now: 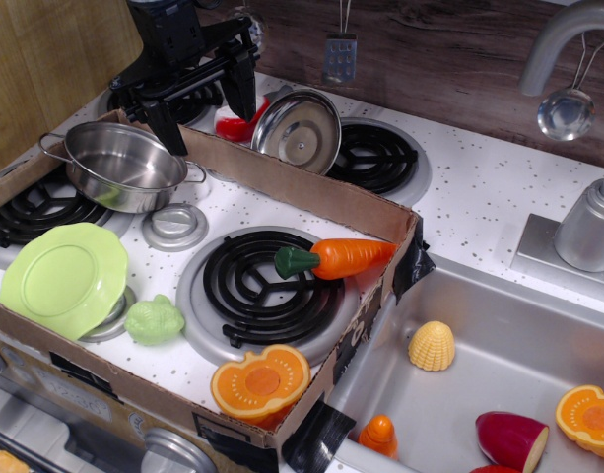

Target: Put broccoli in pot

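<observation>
The broccoli is a small pale-green lumpy toy lying on the stovetop near the front, just right of the lime-green plate. The pot is a shallow shiny steel pot with wire loop handles, standing on the left rear burner; it looks empty. My gripper is black and hangs at the back, above and right of the pot, with its two fingers spread wide apart and nothing between them. It is far from the broccoli.
A steel lid leans at the back behind a cardboard wall. An orange carrot lies on the front right burner. A half squash sits at the front edge. The sink at right holds several toy foods.
</observation>
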You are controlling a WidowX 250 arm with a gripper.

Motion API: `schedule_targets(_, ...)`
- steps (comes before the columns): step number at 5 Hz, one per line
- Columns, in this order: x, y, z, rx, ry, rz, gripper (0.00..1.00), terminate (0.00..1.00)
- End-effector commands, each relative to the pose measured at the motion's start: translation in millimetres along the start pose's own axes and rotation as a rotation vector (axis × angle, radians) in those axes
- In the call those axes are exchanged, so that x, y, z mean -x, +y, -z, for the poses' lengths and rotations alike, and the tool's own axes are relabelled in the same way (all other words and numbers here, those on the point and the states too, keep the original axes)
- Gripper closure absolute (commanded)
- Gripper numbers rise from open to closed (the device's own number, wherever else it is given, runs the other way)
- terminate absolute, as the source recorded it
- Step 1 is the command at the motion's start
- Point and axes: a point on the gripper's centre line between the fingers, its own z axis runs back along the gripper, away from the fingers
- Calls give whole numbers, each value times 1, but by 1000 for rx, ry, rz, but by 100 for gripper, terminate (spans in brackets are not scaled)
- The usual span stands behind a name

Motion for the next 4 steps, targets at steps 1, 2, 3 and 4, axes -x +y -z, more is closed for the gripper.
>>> schedule_targets(1,0,0,0,0,0,0,0,0)
schedule_targets(2,13,16,-9,23,-20,-83,0,0)
schedule_targets(3,25,28,-16,35,-54,-152,0,0)
schedule_targets(4,35,38,-23,25,-80,-218,0,0)
